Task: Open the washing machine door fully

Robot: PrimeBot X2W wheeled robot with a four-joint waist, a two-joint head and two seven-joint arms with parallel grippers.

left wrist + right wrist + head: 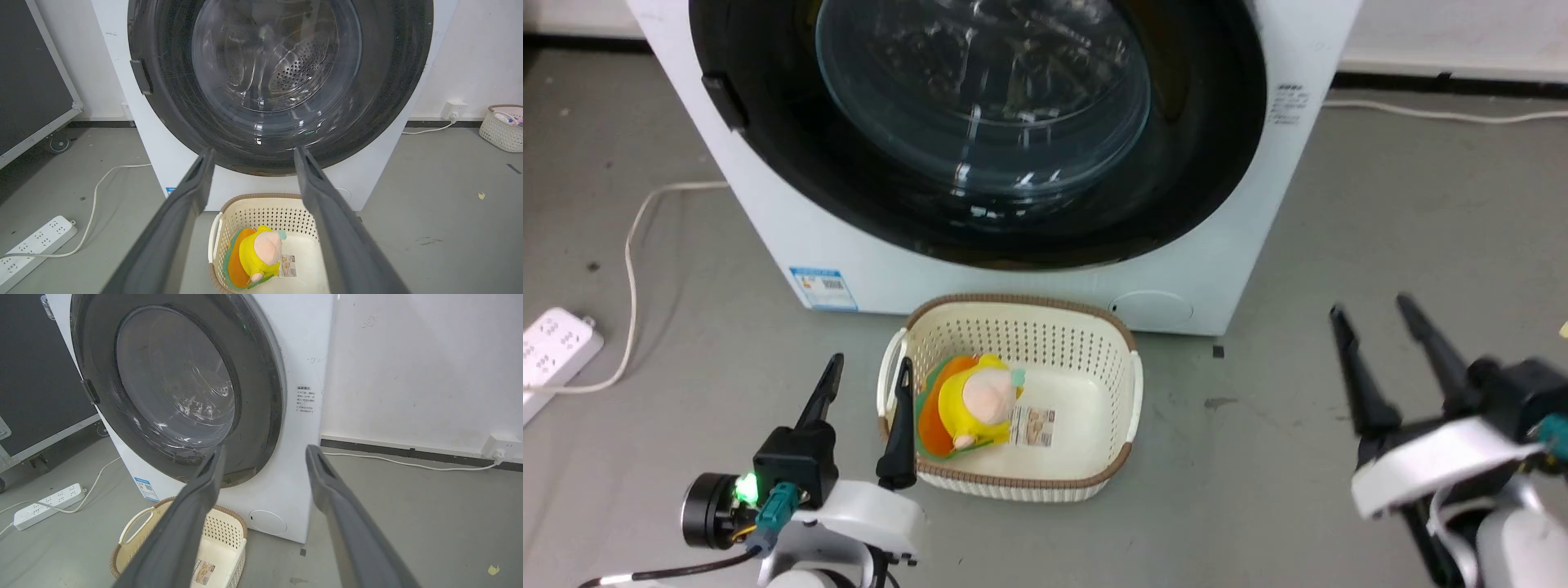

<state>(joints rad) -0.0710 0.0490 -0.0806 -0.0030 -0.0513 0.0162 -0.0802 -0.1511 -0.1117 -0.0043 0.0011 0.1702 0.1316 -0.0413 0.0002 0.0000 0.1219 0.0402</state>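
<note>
1. Left gripper (870, 363) and right gripper (1370, 306): fingers spread apart on both, nothing between them. Both are well above the grey floor.
2. The washing machine door (980, 122) lies ahead of and above both sets of fingertips, well apart from them. It looks shut: the black ring sits flat against the white front of the washing machine (784, 220), and we see no gap.
3. Key relation: a small dark tab (723, 102) sits on the door's left rim, its long axis following the rim, nearly upright. We judge this to be the pull point, which would put the swing about the door's right side. We cannot see a hinge.
4. The left gripper is on the tab's side and nearer to it. The right gripper stands off beyond the machine's right corner.
5. Door appearance: a glossy black disc with a bulging clear glass centre and heavy reflections. The left wrist view shows perforated steel through the glass.
6. A cream basket (1021, 304) holding a yellow toy (980, 400) sits just before the machine, under the door. We judge that a reach upward must clear it.
</note>
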